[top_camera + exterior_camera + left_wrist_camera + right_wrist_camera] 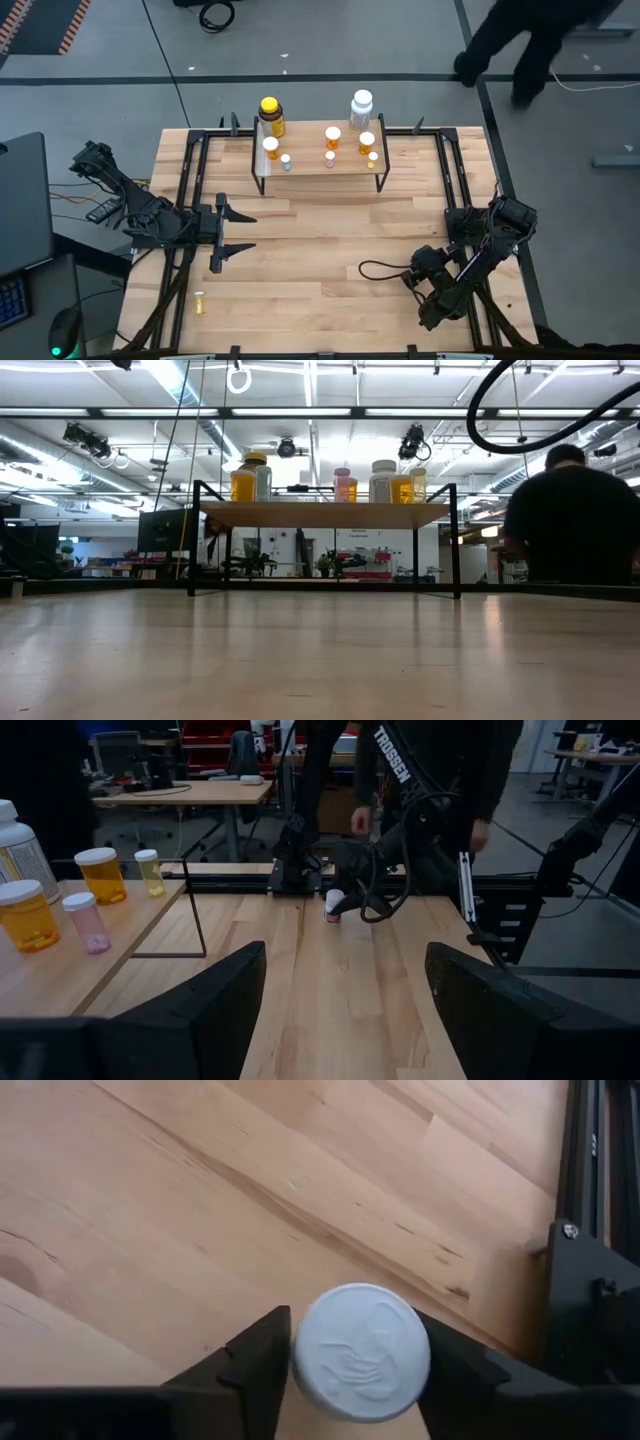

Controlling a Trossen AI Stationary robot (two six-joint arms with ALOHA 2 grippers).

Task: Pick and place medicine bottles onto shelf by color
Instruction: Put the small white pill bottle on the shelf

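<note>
The step in hand is a pick. The right gripper is low over the near right part of the table, pointing down at a white-capped vial that stands upright on the wood. In the right wrist view the cap sits squarely between the two fingers, which reach its rim on either side; whether they press hard enough to hold it cannot be told, and the vial appears not yet lifted. The left wrist view shows the same vial on the table under the right arm, its body pinkish as far as can be made out.

The left gripper waits at the left side of the table, its jaws wide apart with nothing in them. A small yellow vial lies on the table near the left front corner, well apart from both grippers.

The shelf stands at the far side and already carries several bottles: a big yellow one, a big white one, orange vials and tiny ones.

Next, the grip probably needs to be made firm, then the vial lifted straight up and carried across to the shelf, to be set beside the bottle that matches its colour without knocking the ones already standing.
</note>
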